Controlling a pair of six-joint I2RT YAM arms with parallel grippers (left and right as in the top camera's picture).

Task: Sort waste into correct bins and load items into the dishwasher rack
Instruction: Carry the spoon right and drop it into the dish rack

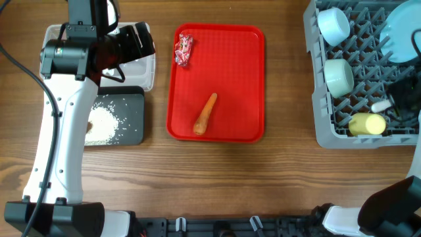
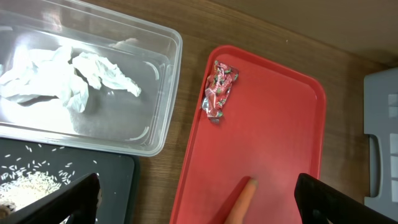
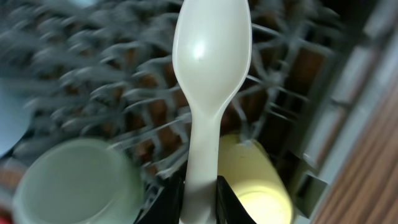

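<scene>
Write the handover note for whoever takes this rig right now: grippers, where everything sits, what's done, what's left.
Grippers: the left gripper is open and empty, hanging over the right end of the clear tub. The right gripper is shut on the white spoon, above the rack.
Done: tissue in the clear tub; rice in the black tub; bowls, plate and yellow cup in the rack.
Left: set the spoon in the rack; bin the candy wrapper and carrot, both lying on the tray.

Carrot (image 1: 205, 113), wrapper (image 1: 183, 49) on tray (image 1: 250, 39); tissue (image 2: 62, 78) in clear bin (image 2: 124, 121); spoon (image 3: 211, 56) above rack (image 1: 320, 125).
</scene>
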